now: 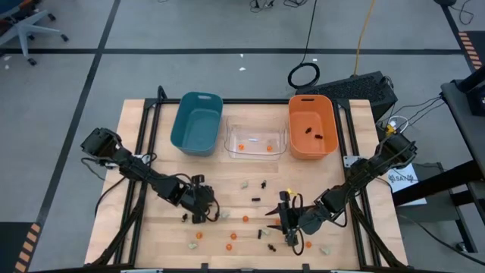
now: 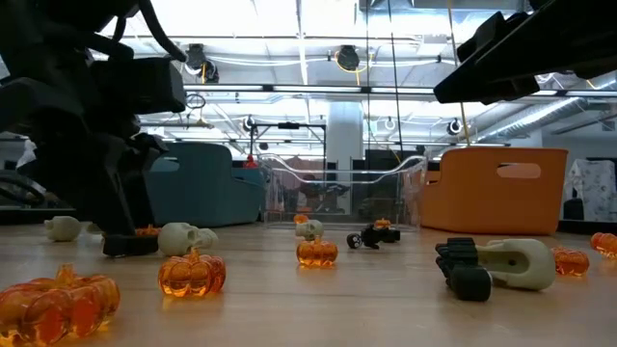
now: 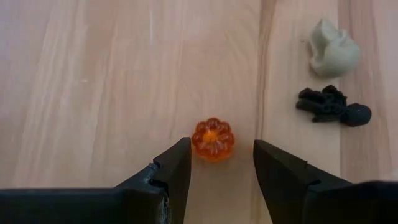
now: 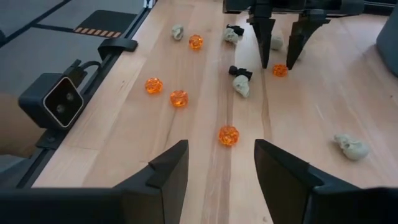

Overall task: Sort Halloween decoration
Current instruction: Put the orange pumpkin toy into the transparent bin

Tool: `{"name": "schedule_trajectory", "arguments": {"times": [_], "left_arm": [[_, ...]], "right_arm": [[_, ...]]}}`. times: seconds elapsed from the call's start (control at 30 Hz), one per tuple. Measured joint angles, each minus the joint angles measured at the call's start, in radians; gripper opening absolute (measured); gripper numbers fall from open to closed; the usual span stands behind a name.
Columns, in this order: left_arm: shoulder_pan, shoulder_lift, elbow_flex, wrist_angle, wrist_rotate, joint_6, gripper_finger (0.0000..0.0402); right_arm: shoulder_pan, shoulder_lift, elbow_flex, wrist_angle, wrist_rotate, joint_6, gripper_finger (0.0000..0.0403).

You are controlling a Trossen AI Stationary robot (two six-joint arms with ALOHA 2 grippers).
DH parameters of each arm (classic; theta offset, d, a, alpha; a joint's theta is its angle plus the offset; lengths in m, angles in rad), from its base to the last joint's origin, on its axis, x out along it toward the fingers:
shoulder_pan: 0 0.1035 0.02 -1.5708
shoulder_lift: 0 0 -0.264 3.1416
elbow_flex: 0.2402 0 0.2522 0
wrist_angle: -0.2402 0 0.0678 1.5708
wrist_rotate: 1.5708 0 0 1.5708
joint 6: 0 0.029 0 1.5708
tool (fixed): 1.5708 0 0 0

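Small Halloween decorations lie scattered on the wooden table point(image 1: 151, 152): orange pumpkins, black spiders and pale skulls. My left gripper point(image 3: 217, 163) points steeply down, open, its fingers on either side of one orange pumpkin point(image 3: 212, 138) without touching it; the right wrist view shows the same pumpkin point(image 4: 280, 70) between those fingers. A skull point(image 3: 333, 55) and a spider point(image 3: 333, 106) lie just beyond. My right gripper point(image 4: 217, 171) hovers open at the near right, another pumpkin point(image 4: 228, 135) on the table ahead of it.
At the far side stand a teal bin point(image 1: 197, 125), a clear bin point(image 1: 255, 142) with orange pieces and an orange bin point(image 1: 312, 127) with black pieces. More pumpkins point(image 4: 179, 98) and skulls point(image 4: 351, 147) lie between the grippers. A small camera point(image 4: 59, 99) sits at the near edge.
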State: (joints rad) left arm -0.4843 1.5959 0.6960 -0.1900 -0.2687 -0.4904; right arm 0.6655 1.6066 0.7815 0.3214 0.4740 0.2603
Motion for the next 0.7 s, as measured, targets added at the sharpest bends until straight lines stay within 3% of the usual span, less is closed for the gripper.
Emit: {"name": "schedule_trajectory", "arguments": {"times": [0.7], "left_arm": [[0.067, 0.001, 0.0, -0.009, 0.056, 0.036, 0.0158]], "right_arm": [[0.0, 0.0, 0.0, 0.002, 0.001, -0.011, 0.0167]]}}
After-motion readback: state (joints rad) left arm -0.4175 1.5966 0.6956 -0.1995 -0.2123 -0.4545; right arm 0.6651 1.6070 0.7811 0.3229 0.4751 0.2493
